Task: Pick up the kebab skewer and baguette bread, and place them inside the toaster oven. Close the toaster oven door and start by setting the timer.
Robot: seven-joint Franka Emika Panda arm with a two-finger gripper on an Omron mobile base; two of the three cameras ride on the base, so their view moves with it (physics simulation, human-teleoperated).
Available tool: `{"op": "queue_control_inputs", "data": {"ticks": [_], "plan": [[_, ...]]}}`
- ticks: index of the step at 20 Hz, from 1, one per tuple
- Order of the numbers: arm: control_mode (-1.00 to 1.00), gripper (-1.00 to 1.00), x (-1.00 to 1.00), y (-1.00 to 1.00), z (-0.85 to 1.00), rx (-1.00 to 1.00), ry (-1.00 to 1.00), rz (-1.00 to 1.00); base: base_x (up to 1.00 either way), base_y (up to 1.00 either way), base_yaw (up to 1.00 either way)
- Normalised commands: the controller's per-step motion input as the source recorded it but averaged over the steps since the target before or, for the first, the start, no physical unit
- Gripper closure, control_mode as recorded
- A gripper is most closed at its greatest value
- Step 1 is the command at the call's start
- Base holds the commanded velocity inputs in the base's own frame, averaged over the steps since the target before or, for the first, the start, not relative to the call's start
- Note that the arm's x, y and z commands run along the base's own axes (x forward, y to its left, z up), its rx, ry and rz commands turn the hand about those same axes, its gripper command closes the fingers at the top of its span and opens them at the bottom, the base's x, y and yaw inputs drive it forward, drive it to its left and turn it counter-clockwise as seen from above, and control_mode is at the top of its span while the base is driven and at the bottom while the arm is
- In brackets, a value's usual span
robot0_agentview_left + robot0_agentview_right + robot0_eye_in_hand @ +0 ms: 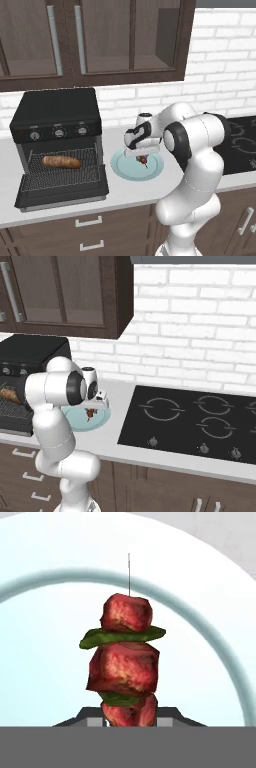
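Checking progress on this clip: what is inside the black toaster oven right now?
The golden-brown baguette bread lies on the wire rack inside the black toaster oven, whose door hangs open. The kebab skewer is at the gripper over the pale blue plate. The oven's back corners are shadowed.

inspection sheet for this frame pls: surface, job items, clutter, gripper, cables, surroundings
Surface: pale counter, holding the oven and a plate.
Job's things: baguette lies on the rack inside the toaster oven; oven door is folded down open; kebab skewer sits over the pale blue plate.
Clutter: nothing seen.
Grippers: gripper is low over the plate, its fingers at the skewer's near end; they grip it.
Cables: nothing seen.
Surroundings: black cooktop, white brick wall, dark cabinets.
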Motion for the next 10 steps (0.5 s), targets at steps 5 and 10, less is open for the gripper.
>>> {"op": "queue_control_inputs", "data": {"ticks": [5, 10], "plan": [[-1.0, 1.0, -0.02, -0.01, 0.61, 0.06, 0.03, -0.09, 0.0, 0.0, 0.0], [-1.0, 1.0, -0.44, 0.0, 0.84, 0.08, 0.0, -0.06, 0.0, 0.0, 0.0]]}}
